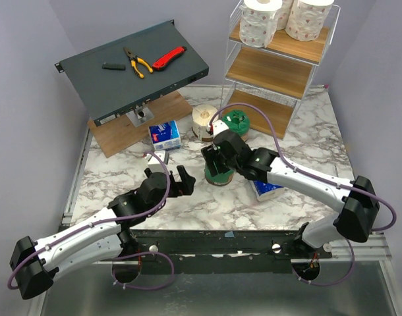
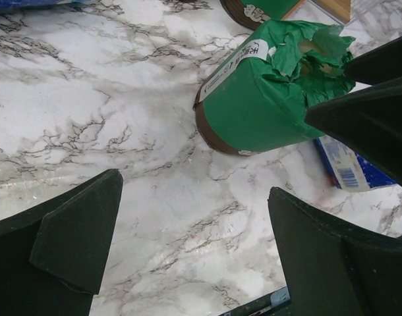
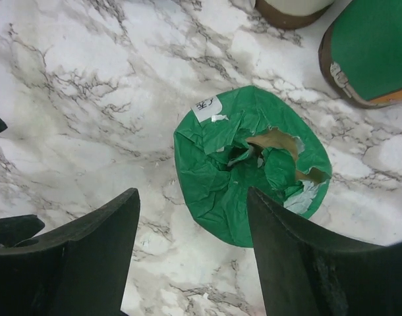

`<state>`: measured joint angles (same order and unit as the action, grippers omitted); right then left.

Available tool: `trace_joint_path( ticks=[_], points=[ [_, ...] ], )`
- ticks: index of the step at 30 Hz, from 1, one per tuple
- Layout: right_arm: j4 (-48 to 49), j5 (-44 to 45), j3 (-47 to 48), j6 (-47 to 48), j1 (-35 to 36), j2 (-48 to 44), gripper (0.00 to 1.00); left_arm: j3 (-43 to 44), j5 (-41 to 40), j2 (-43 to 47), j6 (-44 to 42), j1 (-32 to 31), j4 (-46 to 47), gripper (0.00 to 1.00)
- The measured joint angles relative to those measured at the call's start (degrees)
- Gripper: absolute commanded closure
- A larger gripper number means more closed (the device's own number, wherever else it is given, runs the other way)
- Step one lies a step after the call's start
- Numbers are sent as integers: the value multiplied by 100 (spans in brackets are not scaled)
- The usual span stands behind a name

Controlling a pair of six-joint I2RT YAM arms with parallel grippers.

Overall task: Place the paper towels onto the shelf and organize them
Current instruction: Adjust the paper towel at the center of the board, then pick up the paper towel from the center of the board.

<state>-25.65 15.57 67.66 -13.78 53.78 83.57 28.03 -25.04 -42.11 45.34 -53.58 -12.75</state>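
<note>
The green paper-wrapped roll (image 3: 250,164) stands upright on the white marble table (image 3: 69,85), just under your right gripper (image 3: 193,197). Its fingers are apart and hold nothing. Your left gripper (image 2: 194,187) is wide apart too. The roll looks light and squashy, with torn wrap on top. Take it gently by its round sides, then lift it to the white wire shelf with wooden boards (image 1: 270,69).

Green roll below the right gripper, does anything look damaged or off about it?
Yes. The green-wrapped roll stands upright on the marble table, but its wrapper is torn and crumpled at the top end, and brown paper shows through the hole. The rest of the wrapper that is in view looks intact.
</note>
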Motion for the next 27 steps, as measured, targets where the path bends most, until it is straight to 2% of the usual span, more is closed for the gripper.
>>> trace_joint_path(
  ticks=[9, 16, 23, 25, 27],
  points=[
    [50, 0, -92, -317, 0, 343, 33, 2, 4, -195, 22, -2, -4, 3],
    [389, 2, -98, -339, 0, 577, 40, 2, 4, -195, 22, 0, -7, 3],
    [483, 157, -114, -398, 0, 905, 42, 2, 2, -186, 20, -2, -22, 3],
    [490, 219, -114, -422, 0, 933, 46, 2, 2, -162, 20, 0, -22, 3],
    [492, 299, -111, -431, 0, 973, 55, 2, 0, -140, 17, -2, -22, 3]
  ],
)
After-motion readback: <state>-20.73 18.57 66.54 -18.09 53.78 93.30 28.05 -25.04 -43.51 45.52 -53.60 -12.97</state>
